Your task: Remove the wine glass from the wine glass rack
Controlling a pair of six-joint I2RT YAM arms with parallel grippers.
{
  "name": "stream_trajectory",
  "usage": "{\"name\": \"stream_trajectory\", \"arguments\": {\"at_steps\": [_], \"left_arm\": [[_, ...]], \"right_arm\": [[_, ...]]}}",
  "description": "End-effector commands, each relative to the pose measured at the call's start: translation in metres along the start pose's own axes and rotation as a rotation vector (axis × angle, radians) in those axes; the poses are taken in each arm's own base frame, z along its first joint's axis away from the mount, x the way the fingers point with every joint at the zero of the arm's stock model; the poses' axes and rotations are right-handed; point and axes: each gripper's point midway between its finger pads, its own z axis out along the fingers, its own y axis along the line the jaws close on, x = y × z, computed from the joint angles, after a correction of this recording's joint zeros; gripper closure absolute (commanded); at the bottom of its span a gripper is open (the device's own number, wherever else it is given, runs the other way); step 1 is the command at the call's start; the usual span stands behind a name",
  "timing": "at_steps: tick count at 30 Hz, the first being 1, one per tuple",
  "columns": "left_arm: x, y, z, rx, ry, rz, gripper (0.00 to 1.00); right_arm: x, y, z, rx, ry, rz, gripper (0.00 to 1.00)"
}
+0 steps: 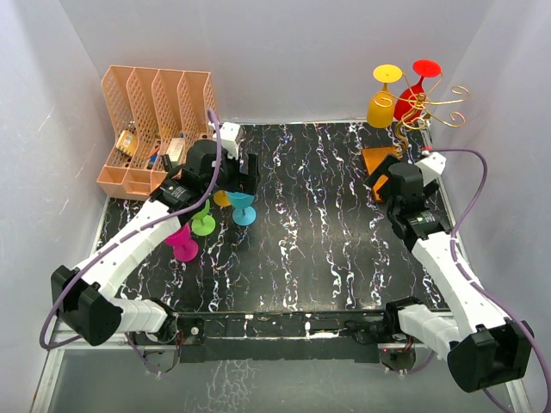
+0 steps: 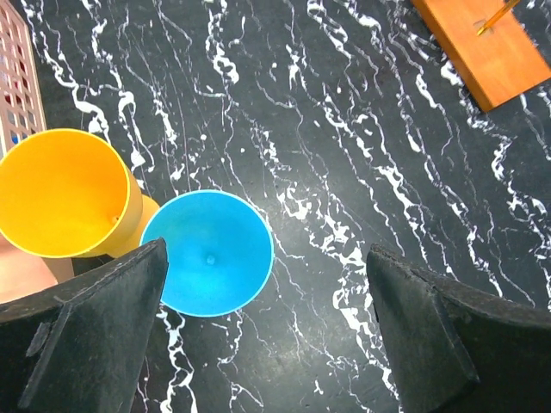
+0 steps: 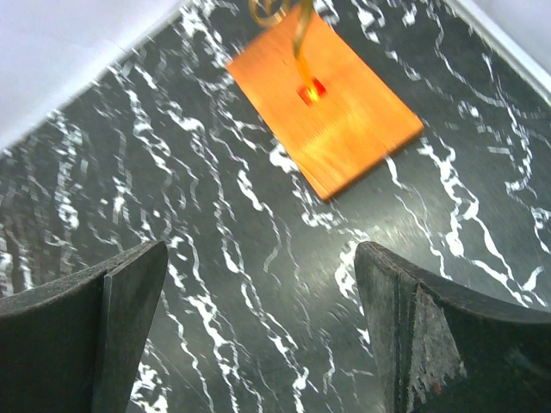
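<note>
My right gripper (image 3: 258,258) and left gripper (image 2: 267,254) both gape empty; on the far-right wine glass rack (image 1: 377,160) hang a yellow wine glass (image 1: 380,107) and a red wine glass (image 1: 411,103). I should rise, clasp one bowl, unhook it gently.

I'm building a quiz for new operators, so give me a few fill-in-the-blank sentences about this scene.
1. On the wine glass rack hang a yellow glass and a ___ one.
2. The table glass under the left gripper is ___.
3. The right gripper has its jaws ___.
Missing words: red; blue; open.
</note>
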Motion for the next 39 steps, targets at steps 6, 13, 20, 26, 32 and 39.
{"name": "stream_trajectory", "arguments": {"at_steps": [6, 13, 20, 26, 32, 39], "left_arm": [[-0.044, -0.004, -0.026, 0.029, -0.185, 0.000, 0.03], [-0.049, -0.013, -0.034, 0.079, -0.225, -0.018, 0.03], [-0.046, -0.013, -0.031, 0.078, -0.219, -0.020, 0.03], [-0.046, -0.013, -0.031, 0.084, -0.218, -0.023, 0.03], [-0.045, -0.016, -0.030, 0.095, -0.214, -0.026, 0.03], [-0.041, -0.017, -0.024, 0.100, -0.192, -0.028, 0.03]], "right_arm": [[-0.115, 0.032, -0.034, -0.053, -0.274, 0.094, 0.01], [-0.153, 0.039, -0.033, 0.047, -0.293, -0.004, 0.01], [-0.168, 0.054, -0.017, 0.073, -0.275, -0.093, 0.01], [-0.176, 0.056, -0.002, 0.116, -0.255, -0.132, 0.01], [-0.178, 0.047, 0.016, 0.186, -0.215, -0.159, 0.01], [-0.184, 0.048, 0.025, 0.195, -0.190, -0.164, 0.01]]}}
